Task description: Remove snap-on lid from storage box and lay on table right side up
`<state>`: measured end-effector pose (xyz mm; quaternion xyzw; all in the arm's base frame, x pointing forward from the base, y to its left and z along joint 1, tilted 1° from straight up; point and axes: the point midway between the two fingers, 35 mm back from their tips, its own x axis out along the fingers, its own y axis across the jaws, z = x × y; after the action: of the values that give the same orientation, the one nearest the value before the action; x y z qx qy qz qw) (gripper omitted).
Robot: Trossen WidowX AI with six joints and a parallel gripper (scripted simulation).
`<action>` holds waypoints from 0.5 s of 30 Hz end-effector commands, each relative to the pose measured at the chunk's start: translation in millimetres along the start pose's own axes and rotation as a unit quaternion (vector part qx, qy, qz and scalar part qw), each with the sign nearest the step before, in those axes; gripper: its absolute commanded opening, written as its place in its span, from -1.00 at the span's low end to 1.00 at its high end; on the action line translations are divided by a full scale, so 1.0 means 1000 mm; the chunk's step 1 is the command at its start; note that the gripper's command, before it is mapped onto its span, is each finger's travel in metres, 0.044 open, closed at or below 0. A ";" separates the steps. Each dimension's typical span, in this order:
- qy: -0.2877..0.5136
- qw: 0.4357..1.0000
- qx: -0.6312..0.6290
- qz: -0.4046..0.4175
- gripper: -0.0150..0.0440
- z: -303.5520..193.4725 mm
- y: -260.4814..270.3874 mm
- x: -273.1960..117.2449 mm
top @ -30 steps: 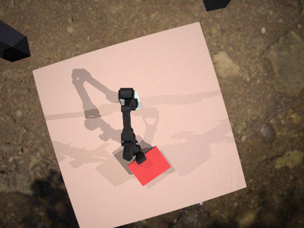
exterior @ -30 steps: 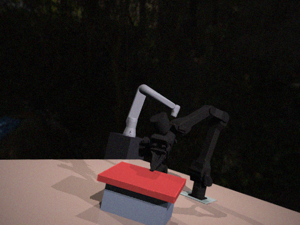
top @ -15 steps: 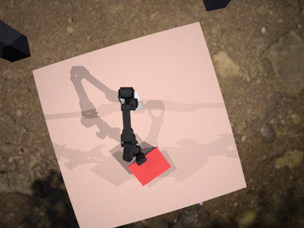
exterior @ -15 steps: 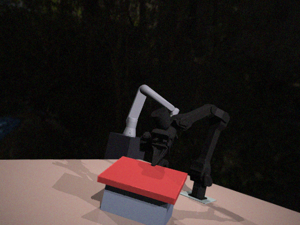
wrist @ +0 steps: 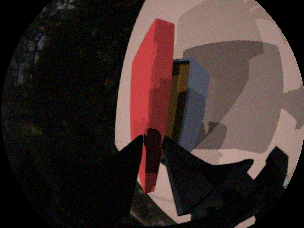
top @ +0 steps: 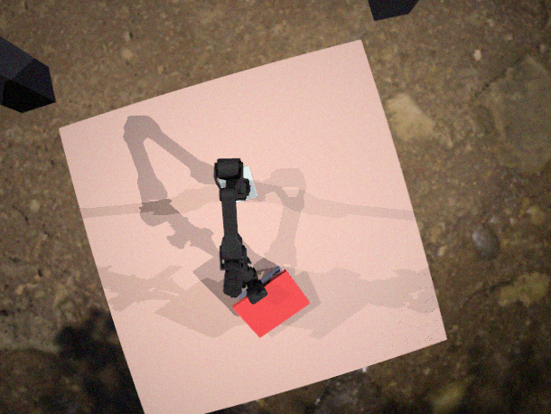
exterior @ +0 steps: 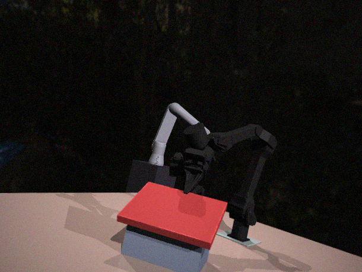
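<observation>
The red lid [top: 277, 304] [exterior: 170, 212] [wrist: 150, 82] hangs just above the pale blue storage box [exterior: 160, 252] [wrist: 195, 102], tilted, with a dark gap between them. In the top view only a sliver of the box [top: 272, 272] shows past the lid. My gripper [top: 256, 296] [exterior: 189, 190] [wrist: 153, 139] is shut on the lid's back edge, one finger above and one below. The box stands on the pink table [top: 316, 136] [exterior: 44, 237] near its front edge.
My arm's base plate [top: 251, 186] [exterior: 252, 242] sits mid-table, behind the box. A dark block [exterior: 142, 176] with a white arm [exterior: 166, 127] stands beyond the table's far edge. Two dark blocks [top: 23, 81] [top: 390, 6] lie on the ground off the table.
</observation>
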<state>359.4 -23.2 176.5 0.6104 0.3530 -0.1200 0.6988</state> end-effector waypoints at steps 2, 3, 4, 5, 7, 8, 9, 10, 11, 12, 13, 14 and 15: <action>-0.002 1.000 0.000 0.005 -0.49 0.001 0.010 -0.002; -0.002 1.000 0.000 0.005 -0.49 0.001 0.012 -0.003; -0.002 1.000 0.000 0.005 -0.49 0.001 0.013 -0.003; -0.002 1.000 0.000 0.005 -0.49 0.001 0.014 -0.004; -0.002 1.000 0.000 0.005 -0.49 0.001 0.016 -0.006; -0.002 1.000 0.000 0.005 -0.49 0.001 0.017 -0.007; -0.002 1.000 0.000 0.005 -0.49 0.001 0.018 -0.007; -0.002 1.000 0.000 0.005 -0.49 0.001 0.019 -0.008; -0.002 1.000 0.000 0.005 -0.49 0.001 0.020 -0.009; -0.002 1.000 0.000 0.005 -0.49 0.001 0.021 -0.010; -0.002 1.000 0.000 0.005 -0.49 0.001 0.022 -0.011; -0.002 1.000 0.000 0.005 -0.49 0.001 0.023 -0.012; -0.002 1.000 0.000 0.005 -0.49 0.001 0.024 -0.012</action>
<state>363.6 -21.6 194.7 0.6105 0.3546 -0.1208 0.6979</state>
